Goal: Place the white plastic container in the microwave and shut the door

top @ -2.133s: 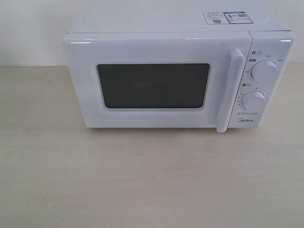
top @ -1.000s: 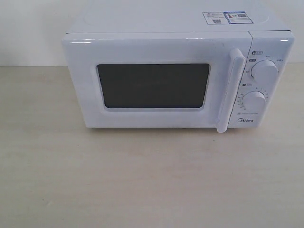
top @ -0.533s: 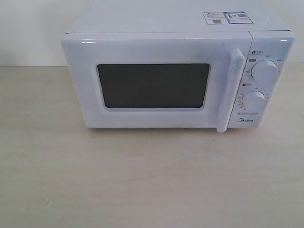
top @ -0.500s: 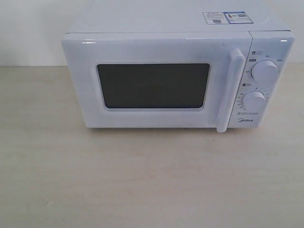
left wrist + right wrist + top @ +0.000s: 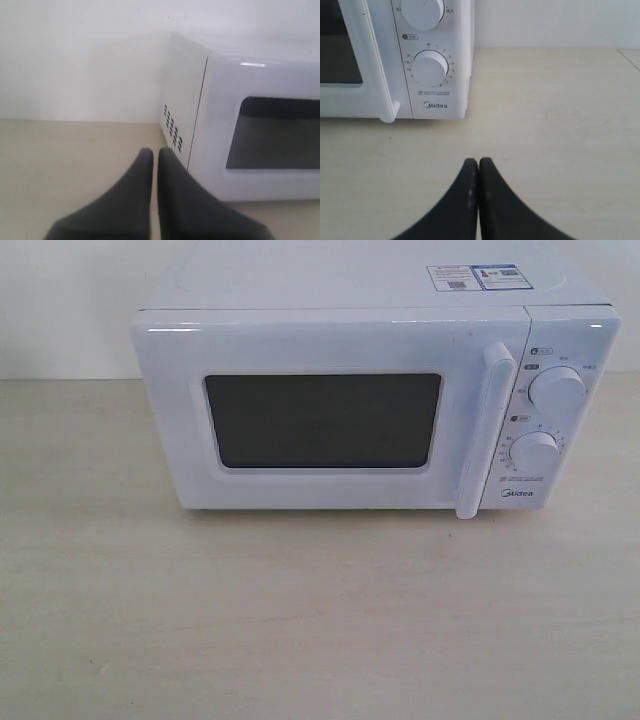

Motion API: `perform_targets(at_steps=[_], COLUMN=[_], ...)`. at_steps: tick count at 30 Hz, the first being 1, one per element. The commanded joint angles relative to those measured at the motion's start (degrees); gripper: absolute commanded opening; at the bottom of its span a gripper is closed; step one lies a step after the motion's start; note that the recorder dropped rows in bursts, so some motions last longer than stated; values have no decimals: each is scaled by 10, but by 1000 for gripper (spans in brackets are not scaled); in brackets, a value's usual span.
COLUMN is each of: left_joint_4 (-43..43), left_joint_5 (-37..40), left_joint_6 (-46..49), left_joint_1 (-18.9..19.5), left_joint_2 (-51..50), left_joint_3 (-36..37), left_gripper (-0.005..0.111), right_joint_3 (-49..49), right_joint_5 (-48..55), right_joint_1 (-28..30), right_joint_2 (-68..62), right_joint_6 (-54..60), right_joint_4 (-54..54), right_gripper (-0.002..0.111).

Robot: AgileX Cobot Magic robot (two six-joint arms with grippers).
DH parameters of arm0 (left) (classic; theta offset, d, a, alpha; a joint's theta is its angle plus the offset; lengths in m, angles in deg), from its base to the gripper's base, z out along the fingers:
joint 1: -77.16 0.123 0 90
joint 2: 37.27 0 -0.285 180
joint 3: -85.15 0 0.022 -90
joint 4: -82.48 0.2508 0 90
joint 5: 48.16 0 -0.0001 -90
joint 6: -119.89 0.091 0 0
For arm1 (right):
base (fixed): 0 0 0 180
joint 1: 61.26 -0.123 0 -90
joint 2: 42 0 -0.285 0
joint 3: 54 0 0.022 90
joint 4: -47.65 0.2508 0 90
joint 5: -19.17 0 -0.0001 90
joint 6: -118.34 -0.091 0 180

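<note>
The white microwave stands at the back of the table, and its door with the dark window is closed flush, the bar handle upright beside two round knobs. The white plastic container is out of view in every frame. Neither arm shows in the exterior view. My left gripper is shut and empty, well above the table and short of the microwave's vented side corner. My right gripper is also shut and empty, over bare table in front of the microwave's knob panel.
A pale wooden table stretches in front of and on both sides of the microwave. A white wall rises close behind it. Stickers lie on the microwave's top.
</note>
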Motion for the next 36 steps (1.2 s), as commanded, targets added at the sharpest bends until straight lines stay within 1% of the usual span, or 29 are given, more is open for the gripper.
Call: perform_targets(at_steps=[1, 4, 8, 9, 12, 13, 14, 17, 19, 22, 24, 26, 30, 36], left_joint_4=[2, 2, 2, 3, 5, 5, 1, -27, -89, -237, -294, -304, -298, -300], left_joint_5=[9, 47, 69, 74, 91, 98, 103, 126, 141, 158, 172, 185, 199, 202], left_joint_6=[-13, -13, -7, 11, 127, 184, 214, 266, 267, 267, 267, 267, 309, 253], left_joint_1=[2, 2, 2, 2, 2, 2, 2, 2, 2, 2, 2, 2, 2, 2], left_joint_2=[72, 104, 104, 104, 104, 104, 104, 104, 104, 104, 104, 104, 104, 104], left_joint_3=[2, 2, 2, 2, 2, 2, 2, 2, 2, 2, 2, 2, 2, 2], left_gripper=[4, 4, 4, 4, 4, 4, 4, 4, 4, 4, 4, 4, 4, 4], right_joint_3=[0, 0, 0, 0, 0, 0, 0, 0, 0, 0, 0, 0, 0, 0], right_joint_5=[-1, -1, -3, -3, -3, -3, -3, -3, -3, -3, -3, -3, -3, -3], right_joint_1=[3, 3, 3, 3, 3, 3, 3, 3, 3, 3, 3, 3, 3, 3], right_joint_2=[3, 3, 3, 3, 3, 3, 3, 3, 3, 3, 3, 3, 3, 3], right_joint_6=[2, 2, 2, 2, 2, 2, 2, 2, 2, 2, 2, 2, 2, 2], right_joint_4=[-6, -6, -6, -6, -6, -6, -6, -6, -6, -6, -6, -6, -6, -6], right_gripper=[0, 0, 0, 0, 0, 0, 0, 0, 0, 0, 0, 0, 0, 0])
